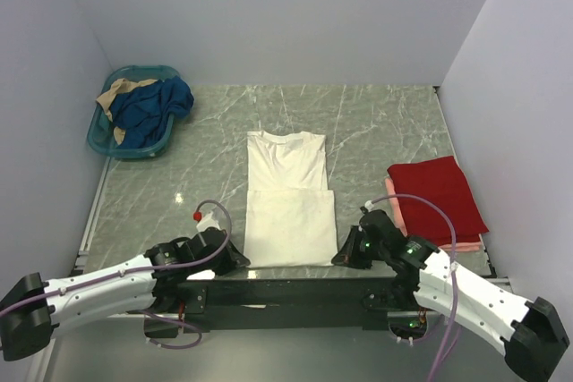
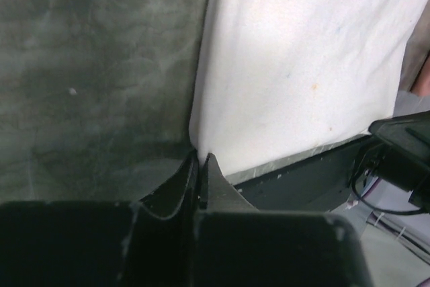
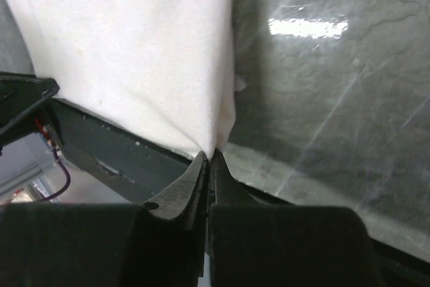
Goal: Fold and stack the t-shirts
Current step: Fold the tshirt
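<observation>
A: Left pincer is clamped right down, jaws meeting on the near left corner of the cream t-shirt. Right pincer is the same on the near right corner.
B: How much cloth do we have?
A: Only the very tip of each corner, going by the wrist views. We can't tell if we caught every layer or just the top one.
B: Then risk one: a thin bite slips on the lift, one corner drops and the fold goes crooked.
A: Risk two: if only the top layer is pinched, the layers peel apart and we lose the folded-in sides.
B: Where's the shirt?
A: Flat on the tabletop, just beyond the middle of the black rail. The hem runs just beside the rail, collar on the far side.
B: That close, if we pull back instead of up we drag the hem over the rail.
A: Agreed. If our arms lift at uneven speeds, that skews it too.
B: The stack?
A: Red t-shirt on pink t-shirt, beyond the rail's right end and near our right arm. A wide swing could nudge it. The teal basket with blue cloth is well beyond the rail's left end, no concern.
</observation>
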Available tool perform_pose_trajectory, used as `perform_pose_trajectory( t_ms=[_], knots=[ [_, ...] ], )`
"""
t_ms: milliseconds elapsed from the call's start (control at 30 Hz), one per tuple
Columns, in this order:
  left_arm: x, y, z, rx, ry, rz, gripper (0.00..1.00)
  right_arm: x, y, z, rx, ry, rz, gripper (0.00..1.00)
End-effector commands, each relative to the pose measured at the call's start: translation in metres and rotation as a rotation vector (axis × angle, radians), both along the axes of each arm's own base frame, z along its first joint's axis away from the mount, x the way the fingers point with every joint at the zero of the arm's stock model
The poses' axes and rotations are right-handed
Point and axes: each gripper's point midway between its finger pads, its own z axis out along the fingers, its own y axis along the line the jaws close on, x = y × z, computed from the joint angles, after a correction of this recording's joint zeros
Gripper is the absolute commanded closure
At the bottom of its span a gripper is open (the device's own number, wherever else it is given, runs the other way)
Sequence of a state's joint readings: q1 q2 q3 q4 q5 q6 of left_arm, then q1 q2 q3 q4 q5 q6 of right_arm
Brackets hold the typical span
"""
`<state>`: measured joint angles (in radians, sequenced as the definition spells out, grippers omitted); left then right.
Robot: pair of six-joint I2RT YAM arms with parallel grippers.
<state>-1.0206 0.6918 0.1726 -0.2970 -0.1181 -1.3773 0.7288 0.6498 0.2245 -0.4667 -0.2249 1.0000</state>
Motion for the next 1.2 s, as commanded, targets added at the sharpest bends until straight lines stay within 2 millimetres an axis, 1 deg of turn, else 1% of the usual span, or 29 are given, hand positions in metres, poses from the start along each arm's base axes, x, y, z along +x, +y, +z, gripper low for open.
perform_pose_trajectory(
  t_ms=[0, 167, 267, 300, 333, 367, 400, 433, 467, 500, 533, 567, 600, 633, 667, 700, 733, 767, 800, 833, 867, 900, 933, 967, 1000, 1033, 1100, 1133, 1167],
  knots=[
    [-0.006, -0.003, 0.018, 0.002, -0.009, -0.036, 0.99, -0.003, -0.006, 0.018, -0.020, -0.042, 0.043, 1.00],
    [-0.004, -0.007, 0.044, -0.020, -0.058, -0.042, 0.99, 0.000, -0.011, 0.038, -0.032, -0.093, 0.044, 1.00],
    [0.007, -0.009, 0.058, -0.016, -0.106, -0.019, 0.99, 0.014, -0.013, 0.056, -0.051, -0.155, 0.016, 1.00],
    [0.013, -0.011, 0.068, -0.021, -0.130, -0.008, 0.99, 0.018, -0.012, 0.059, -0.063, -0.159, 0.010, 1.00],
    [0.020, -0.010, 0.074, -0.006, -0.166, 0.008, 0.99, 0.026, -0.010, 0.072, -0.060, -0.197, 0.000, 1.00],
    [0.025, -0.011, 0.074, 0.019, -0.173, 0.011, 0.99, 0.031, -0.009, 0.077, -0.065, -0.212, -0.006, 1.00],
    [0.031, -0.016, 0.086, 0.013, -0.194, 0.015, 0.99, 0.036, -0.009, 0.079, -0.082, -0.214, -0.013, 1.00],
    [0.040, -0.015, 0.091, 0.028, -0.217, 0.024, 0.99, 0.046, -0.006, 0.092, -0.080, -0.254, -0.024, 1.00],
    [0.045, -0.016, 0.088, 0.057, -0.211, 0.028, 1.00, 0.050, -0.005, 0.097, -0.084, -0.263, -0.027, 1.00],
    [0.053, -0.019, 0.098, 0.048, -0.223, 0.033, 1.00, 0.055, -0.003, 0.096, -0.106, -0.255, -0.026, 1.00],
    [0.068, -0.017, 0.103, 0.050, -0.251, 0.051, 1.00, 0.065, 0.002, 0.110, -0.097, -0.290, -0.023, 1.00],
    [0.072, -0.020, 0.103, 0.044, -0.237, 0.033, 1.00, 0.070, 0.004, 0.114, -0.102, -0.300, -0.021, 1.00],
    [0.081, -0.022, 0.111, 0.030, -0.249, 0.037, 1.00, 0.079, 0.004, 0.110, -0.132, -0.280, -0.027, 1.00],
    [0.095, -0.015, 0.114, 0.039, -0.263, 0.062, 1.00, 0.089, 0.007, 0.120, -0.127, -0.310, -0.022, 1.00],
    [0.104, -0.020, 0.123, 0.023, -0.268, 0.055, 1.00, 0.094, 0.012, 0.125, -0.112, -0.309, -0.006, 1.00],
    [0.112, -0.019, 0.126, 0.028, -0.275, 0.063, 1.00, 0.111, 0.013, 0.130, -0.114, -0.318, -0.018, 1.00],
    [0.124, -0.014, 0.122, 0.054, -0.271, 0.075, 1.00, 0.118, 0.015, 0.132, -0.108, -0.315, -0.015, 1.00],
    [0.135, -0.017, 0.134, 0.038, -0.291, 0.081, 1.00, 0.126, 0.015, 0.136, -0.105, -0.317, -0.021, 1.00],
    [0.139, -0.019, 0.137, 0.030, -0.285, 0.071, 1.00, 0.134, 0.017, 0.131, -0.108, -0.288, -0.013, 1.00],
    [0.149, -0.016, 0.139, 0.039, -0.289, 0.085, 1.00, 0.152, 0.014, 0.144, -0.094, -0.319, -0.037, 1.00],
    [0.160, -0.020, 0.144, 0.042, -0.292, 0.088, 1.00, 0.160, 0.014, 0.148, -0.087, -0.320, -0.045, 1.00],
    [0.166, -0.021, 0.146, 0.039, -0.292, 0.086, 1.00, 0.171, 0.019, 0.154, -0.072, -0.320, -0.040, 1.00],
    [0.177, -0.018, 0.139, 0.061, -0.275, 0.097, 1.00, 0.184, 0.015, 0.159, -0.070, -0.333, -0.060, 1.00],
    [0.187, -0.021, 0.148, 0.049, -0.289, 0.101, 1.00, 0.192, 0.016, 0.154, -0.078, -0.308, -0.059, 1.00],
    [0.193, -0.021, 0.150, 0.049, -0.289, 0.102, 1.00, 0.199, 0.017, 0.157, -0.070, -0.310, -0.060, 1.00],
    [0.202, -0.017, 0.151, 0.057, -0.294, 0.117, 1.00, 0.209, 0.022, 0.171, -0.048, -0.333, -0.056, 1.00],
    [0.218, -0.021, 0.154, 0.052, -0.291, 0.114, 1.00, 0.231, 0.023, 0.178, -0.040, -0.341, -0.071, 1.00],
    [0.228, -0.016, 0.156, 0.052, -0.291, 0.131, 1.00, 0.239, 0.023, 0.179, -0.035, -0.337, -0.074, 1.00],
    [0.240, -0.019, 0.159, 0.049, -0.293, 0.133, 1.00, 0.249, 0.018, 0.180, -0.035, -0.333, -0.094, 1.00]
  ],
)
